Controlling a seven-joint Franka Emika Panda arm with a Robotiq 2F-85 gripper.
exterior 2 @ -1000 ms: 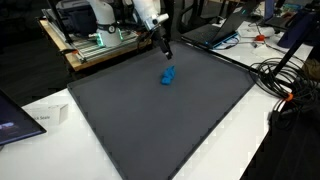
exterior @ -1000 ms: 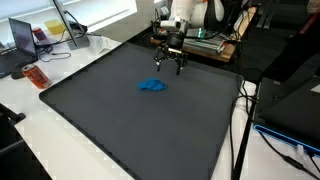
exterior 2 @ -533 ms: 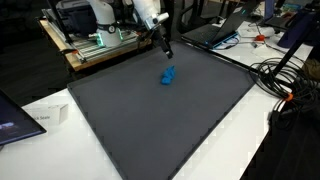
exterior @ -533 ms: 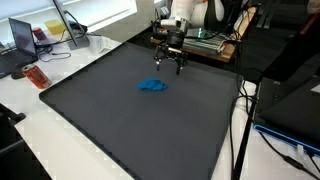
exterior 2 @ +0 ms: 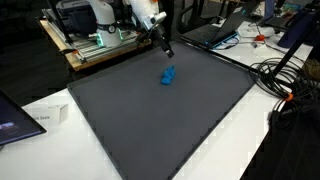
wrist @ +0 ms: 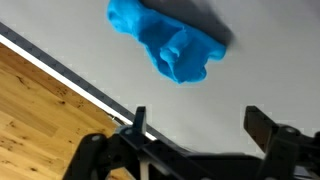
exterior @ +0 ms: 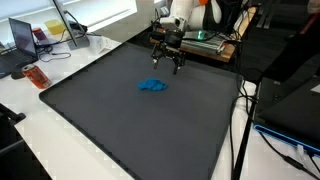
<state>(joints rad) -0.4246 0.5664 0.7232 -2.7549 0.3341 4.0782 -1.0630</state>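
A crumpled blue cloth [exterior: 152,86] lies on the dark grey mat [exterior: 120,130], towards its far half; it is seen in both exterior views [exterior 2: 168,76]. My gripper [exterior: 171,65] hangs above the mat's far edge, beyond the cloth and apart from it, also seen from the opposite side [exterior 2: 167,49]. In the wrist view the gripper [wrist: 197,123] is open with nothing between its fingers, and the blue cloth [wrist: 165,42] lies ahead of it at the top of the picture.
A wooden bench [wrist: 40,120] with equipment [exterior: 205,38] borders the mat behind the gripper. Laptops [exterior: 24,35], a red can [exterior: 37,76] and cables [exterior 2: 285,75] lie on the white tables around the mat.
The gripper has shifted slightly, rising a little near the mat's far edge. The cloth has not moved.
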